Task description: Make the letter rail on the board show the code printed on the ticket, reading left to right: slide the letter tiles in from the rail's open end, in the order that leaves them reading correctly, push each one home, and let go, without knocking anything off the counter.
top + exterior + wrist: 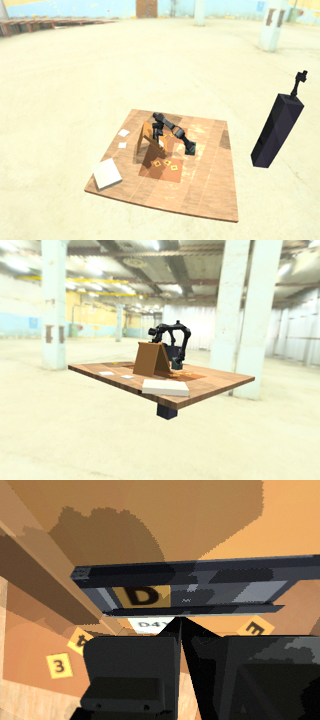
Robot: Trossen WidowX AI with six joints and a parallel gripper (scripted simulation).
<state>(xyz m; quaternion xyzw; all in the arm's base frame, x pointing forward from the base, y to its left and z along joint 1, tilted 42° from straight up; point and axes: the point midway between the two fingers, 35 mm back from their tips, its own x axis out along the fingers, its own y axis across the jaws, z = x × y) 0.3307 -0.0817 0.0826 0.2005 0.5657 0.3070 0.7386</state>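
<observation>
One D tile (145,596) just beyond the shut, empty gripper (155,139) (179,621)

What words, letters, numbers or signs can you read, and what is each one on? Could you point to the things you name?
"D": tile (162,599) in the rail (200,580).
"D4", next character partly hidden: ticket (161,142) (144,626).
"3": loose left tile (52,669).
"4", turned and partly hidden: tile (76,641) beside it.
Right tile (264,625): sideways, "E" or "3", unclear.
Blue wall sign (260,5) (33,322): too blurred.
</observation>
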